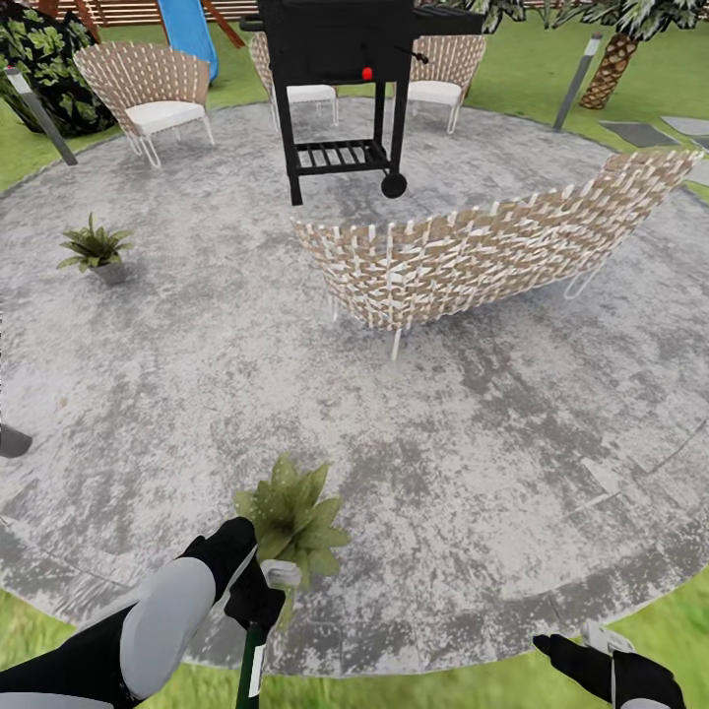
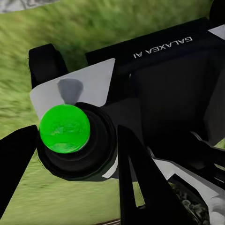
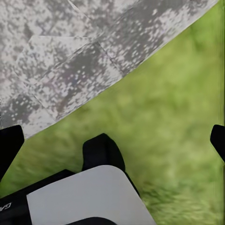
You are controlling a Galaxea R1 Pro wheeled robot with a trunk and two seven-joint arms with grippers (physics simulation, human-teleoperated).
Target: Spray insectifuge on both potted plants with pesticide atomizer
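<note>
Head view, left pincer [image 1: 258,591] gripping dark green pesticide atomizer [image 1: 252,658], whitish label, right pincer [image 3: 112,140] wide

counted on and around the patio [image 1: 197,394]: two potted plants, one near the left edge [image 1: 96,246] and one close in front [image 1: 292,522]; one atomizer [image 1: 254,650]; one grill [image 1: 340,59]. seating comes to three wicker chairs, at left [image 1: 148,84], behind the grill [image 1: 295,89] and at right [image 1: 443,69], plus one wicker sofa [image 1: 492,246]. also three lamp posts [image 1: 39,113] [image 1: 578,79], one palm [image 1: 615,59], one blue slide [image 1: 189,34], and two grippers, left [image 1: 258,591] and right [image 1: 581,655].
</note>
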